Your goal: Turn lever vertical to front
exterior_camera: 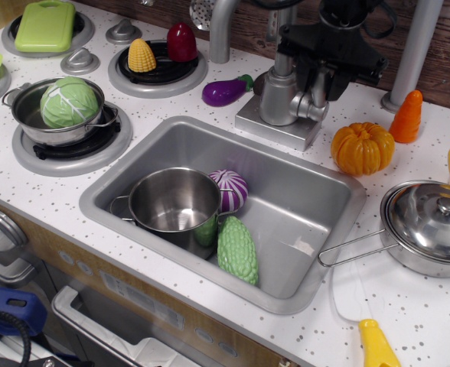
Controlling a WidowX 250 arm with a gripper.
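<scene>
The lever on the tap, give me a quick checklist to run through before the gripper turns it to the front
1. Gripper at the lever: ok, it sits right over the handle beside the tap body.
2. Fingers closed on the lever: cannot tell, the black gripper hides most of it.
3. Lever position: cannot tell, only a sliver shows.
4. Swing path toward the sink: ok, nothing stands on the rim in front of the pivot.
5. Pumpkin: ok, apart from the tap base, to its right.
6. Eggplant: ok, to the left of the tap.
</scene>
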